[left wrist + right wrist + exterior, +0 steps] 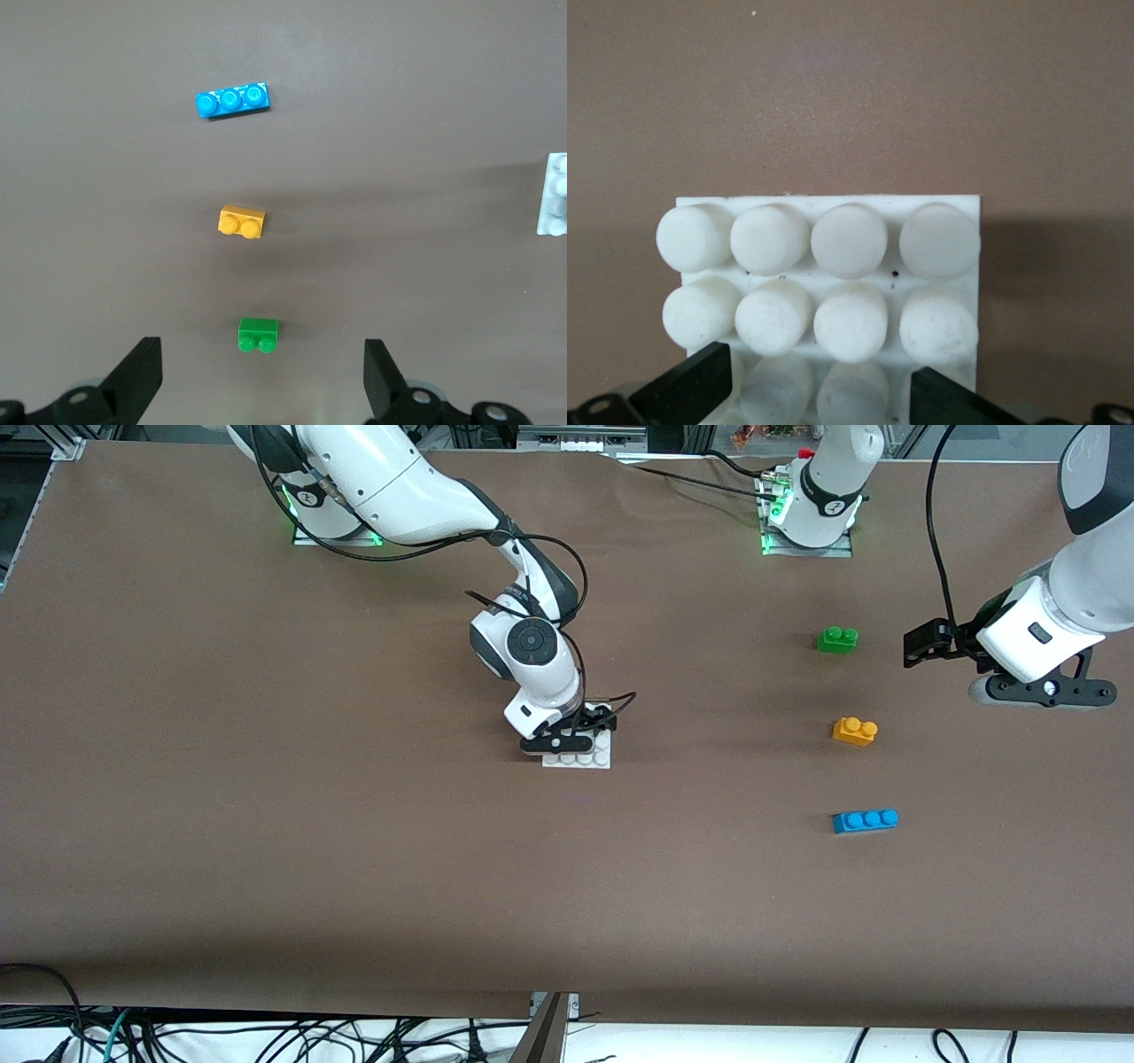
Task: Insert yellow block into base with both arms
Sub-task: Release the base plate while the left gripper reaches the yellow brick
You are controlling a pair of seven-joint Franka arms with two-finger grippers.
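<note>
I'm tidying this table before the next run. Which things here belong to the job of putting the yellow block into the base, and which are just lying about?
Belong to the job:
- yellow block
- white base
- right gripper, down on the base
- left gripper, jaws open, above the table near the green brick

Lying about:
- green brick
- blue brick

no readable text, labels or numbers anywhere

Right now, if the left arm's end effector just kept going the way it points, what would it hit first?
Probably the bare table. The open left end effector points down at the cloth, with the green brick just ahead between its fingers; depth is unclear, so it might graze that brick.
</note>
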